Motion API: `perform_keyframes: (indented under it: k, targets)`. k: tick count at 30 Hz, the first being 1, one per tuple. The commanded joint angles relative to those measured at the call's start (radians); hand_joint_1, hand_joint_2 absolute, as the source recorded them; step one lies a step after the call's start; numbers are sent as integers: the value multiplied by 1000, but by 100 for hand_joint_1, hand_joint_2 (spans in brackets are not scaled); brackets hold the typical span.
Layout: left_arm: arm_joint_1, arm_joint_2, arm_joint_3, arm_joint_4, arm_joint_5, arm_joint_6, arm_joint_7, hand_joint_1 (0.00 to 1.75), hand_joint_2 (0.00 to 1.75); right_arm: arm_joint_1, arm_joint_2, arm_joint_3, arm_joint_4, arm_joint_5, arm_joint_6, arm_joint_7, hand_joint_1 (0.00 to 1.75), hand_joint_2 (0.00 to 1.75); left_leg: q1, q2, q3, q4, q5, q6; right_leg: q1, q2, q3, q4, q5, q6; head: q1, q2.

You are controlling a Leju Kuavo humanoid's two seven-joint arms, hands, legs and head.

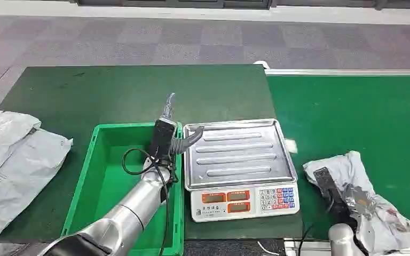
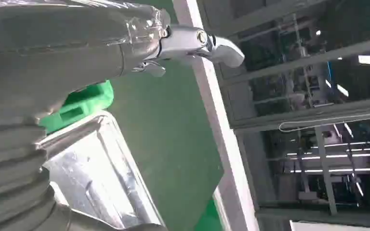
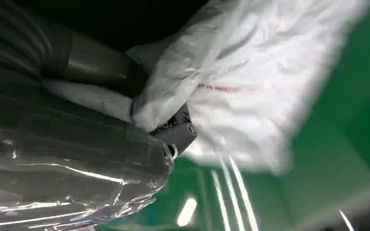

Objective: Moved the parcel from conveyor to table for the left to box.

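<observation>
Nearest in the head view, the right hand [image 1: 335,198] sits low at the right, its dark fingers laid into the crumpled white parcel [image 1: 371,205] above the green conveyor belt [image 1: 352,112]. In the right wrist view the thumb [image 3: 101,65] and a dark fingertip [image 3: 180,132] press into the parcel's plastic skin [image 3: 250,82], which bunches between them, so the hand grips the parcel; the parcel hangs above the belt.

Beside it, across the belt's edge, an electronic scale [image 1: 240,165] stands on the dark green table [image 1: 112,90], its ribbed steel pan bare and its keypad and orange displays facing the robot. Just left of the scale lies a green plastic crate [image 1: 100,176], touching or nearly touching the scale's side.

The silver left arm rises over the crate, and the left hand [image 1: 168,136] hangs above the crate's far right corner, next to the scale pan's far-left corner. Its fingers are spread, one pointing away up the table and the thumb reaching toward the pan, with nothing in them. The left wrist view shows a light finger [image 2: 197,43] stretched out free over the table, with the pan [image 2: 96,178] and a bit of the crate [image 2: 79,106] below it.

At the table's left edge lie flat grey mailing bags [image 1: 10,165], overlapping one another. Beyond the table, grey carpet tiles [image 1: 139,42] run to the far wall.
</observation>
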Motion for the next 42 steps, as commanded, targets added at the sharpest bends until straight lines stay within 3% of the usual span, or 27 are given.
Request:
perform_keyframes:
  k: [1, 6, 11, 16, 24, 30, 33, 38, 42]
  targets:
    - [-36, -8, -26, 63, -42, 30, 5, 0, 175, -10, -34, 106, -199, -210, -61, -52, 175, 175, 0, 2, 0, 0, -1, -2, 0, 2, -1, 1, 0, -1, 0, 0]
    - [-35, -6, -21, 63, -48, 28, 5, 0, 175, -5, -50, 119, -185, -244, -70, -62, 175, 175, 0, 3, 0, 0, -1, -2, 0, 2, -1, 1, 0, -1, 0, 0]
    - [-33, -7, 5, 59, -86, 47, 5, 0, 175, 37, -143, 214, -134, -389, -163, -126, 175, 175, 0, 0, 0, 0, -1, -1, 0, 0, 0, 0, 0, 0, 0, 0]
    - [-24, -14, -18, 53, -92, 47, 5, 0, 175, 7, -117, 260, -179, -361, -270, -128, 175, 175, 0, 3, -1, 0, -1, -1, 0, 3, -1, 0, 0, -1, 0, 0]
    - [-36, -14, -36, 62, -53, 29, 5, 0, 175, 47, -171, 245, -250, -405, -253, -119, 175, 175, 0, -2, 0, -1, -1, -2, 1, -3, 0, -1, -1, -1, 0, 0]
    - [-69, -14, -64, 87, -46, 43, 39, 0, 175, -67, -257, 307, -183, -472, -256, -156, 175, 175, 0, 2, -3, 1, -1, -1, 0, 2, -3, 1, 0, 0, 0, 0]
    - [-81, -14, -54, 103, -68, 47, 78, 0, 175, -215, -306, 406, -79, -485, -251, -142, 175, 175, -1, 7, -3, 2, -1, -1, -1, 6, -4, 1, 2, 0, 0, 0]
    - [-81, -11, -30, 110, -74, 43, 99, 0, 175, -430, -308, 570, 105, -481, -247, -152, 175, 175, -1, 10, -2, 1, -1, -1, -1, 9, -4, 0, 4, 0, 0, 0]
    - [-85, -8, -20, 98, -78, 33, 87, 0, 175, -466, -269, 673, 136, -454, -264, -157, 175, 175, -1, 8, -1, 0, 2, -2, -1, 8, -4, 0, 5, -1, 0, 0]
